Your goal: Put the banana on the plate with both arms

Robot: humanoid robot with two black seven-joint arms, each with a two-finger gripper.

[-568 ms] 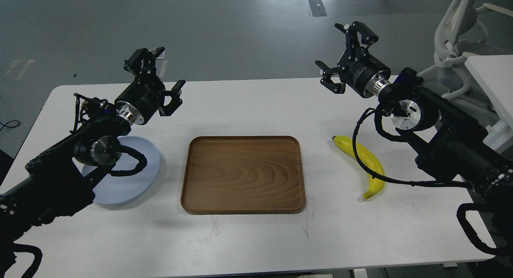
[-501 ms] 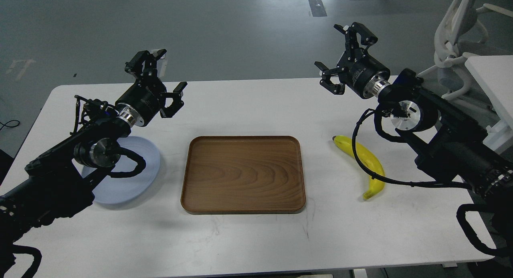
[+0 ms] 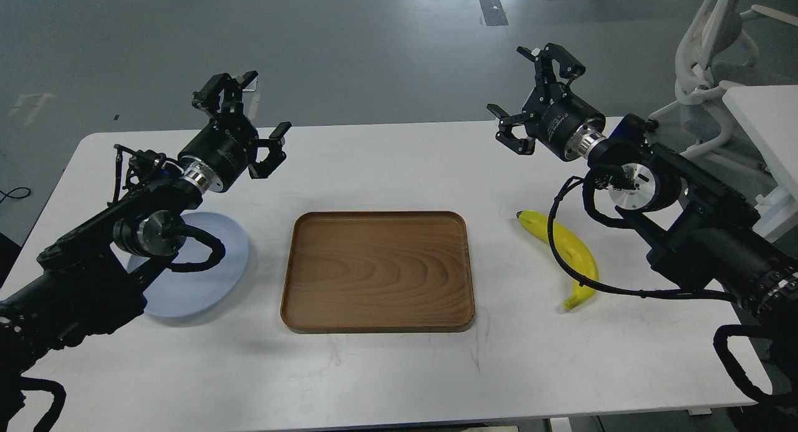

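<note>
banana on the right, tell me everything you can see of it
The banana is a single curved, bright yellow, unpeeled fruit with a dark tip at its far end. It lies flat on the white table, right of the wooden tray and apart from it, running from far left to near right. A black cable from the right arm crosses in front of it. The right gripper is open, well above and beyond it, holding nothing.
</note>
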